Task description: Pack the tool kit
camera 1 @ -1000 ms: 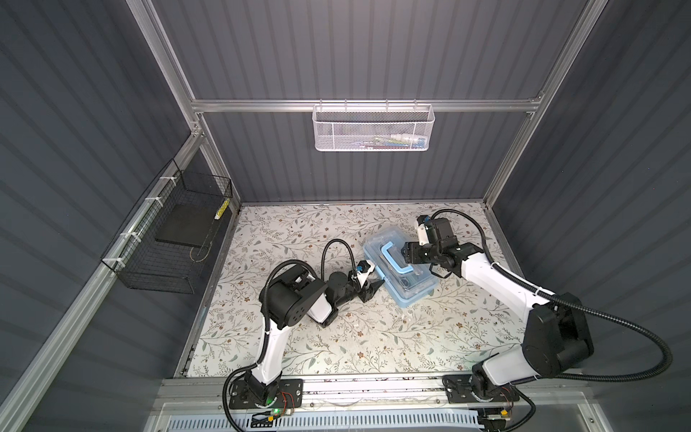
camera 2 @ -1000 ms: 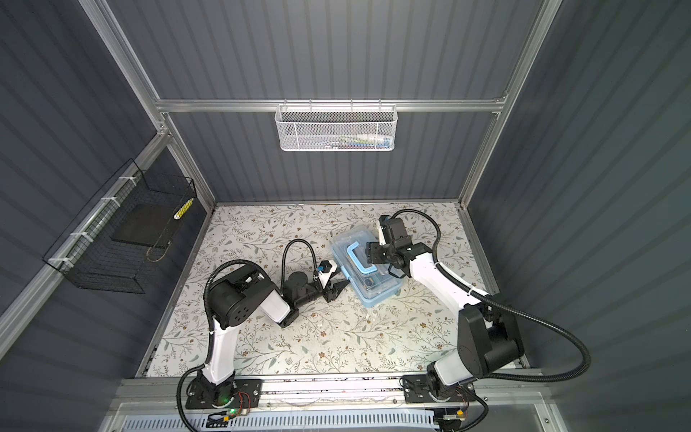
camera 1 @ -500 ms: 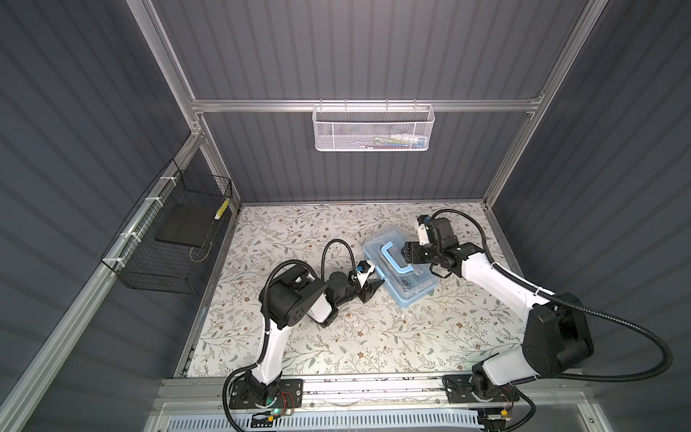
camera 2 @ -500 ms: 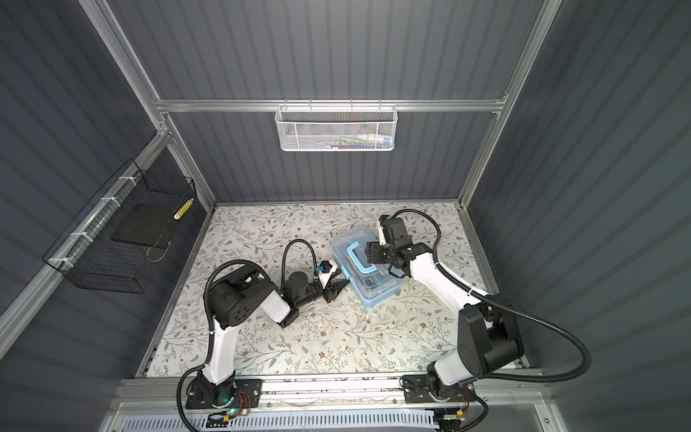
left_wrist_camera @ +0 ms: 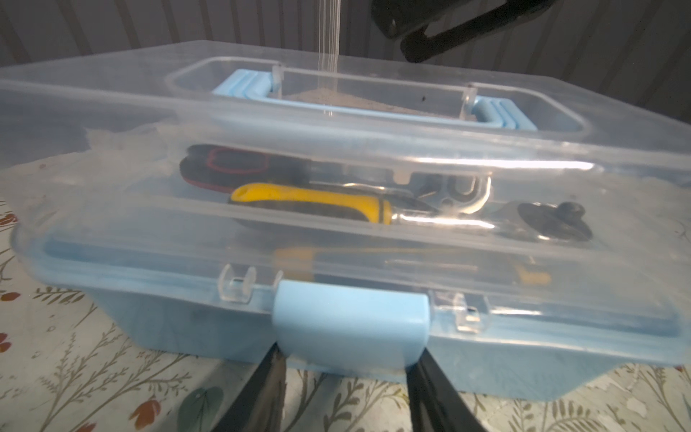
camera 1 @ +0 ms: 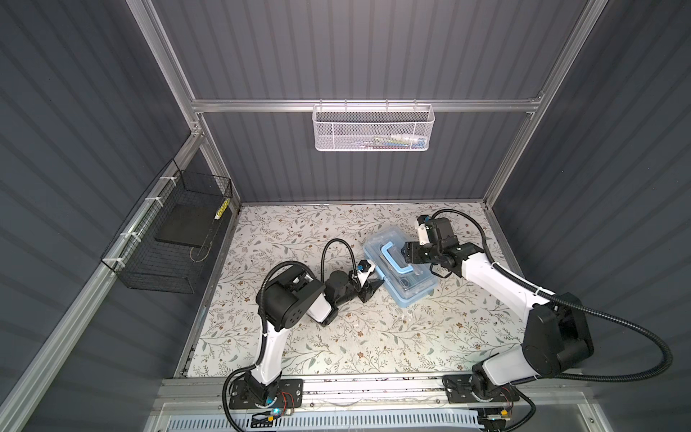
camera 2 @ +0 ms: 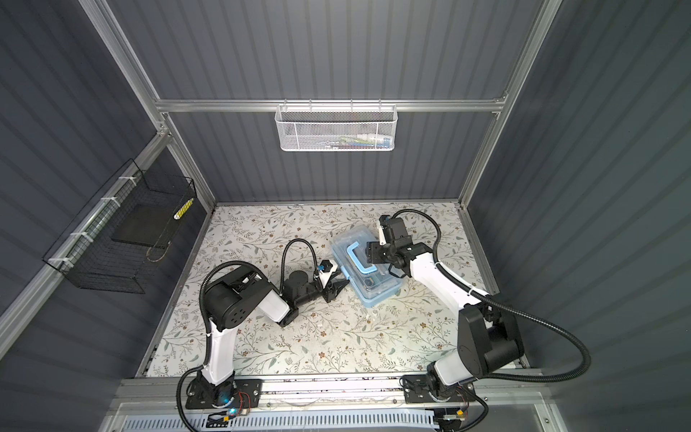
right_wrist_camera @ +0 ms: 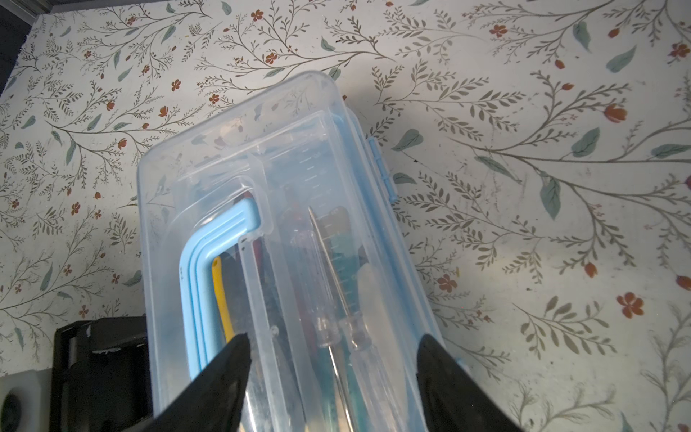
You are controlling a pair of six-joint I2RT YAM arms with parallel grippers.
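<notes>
The tool kit [camera 1: 411, 288] [camera 2: 377, 290] lies on the table's middle, a light blue box with its clear lid down and its blue handle [camera 1: 392, 258] flat. Through the lid I see a yellow-and-black screwdriver [left_wrist_camera: 310, 205], a black-and-red tool [left_wrist_camera: 232, 168] and clear-handled screwdrivers [right_wrist_camera: 329, 299]. My left gripper [camera 1: 374, 288] [left_wrist_camera: 346, 351] is low at the box's front wall, its fingers against both sides of the blue latch [left_wrist_camera: 351, 321]. My right gripper [camera 1: 409, 252] [right_wrist_camera: 332, 338] stands open over the lid beside the handle. Whether it touches the lid I cannot tell.
A white mesh basket [camera 1: 372, 129] with a few items hangs on the back wall. A black wire basket [camera 1: 175, 232] hangs on the left wall. The floral table [camera 1: 336, 336] stretches in front of the box between both arm bases.
</notes>
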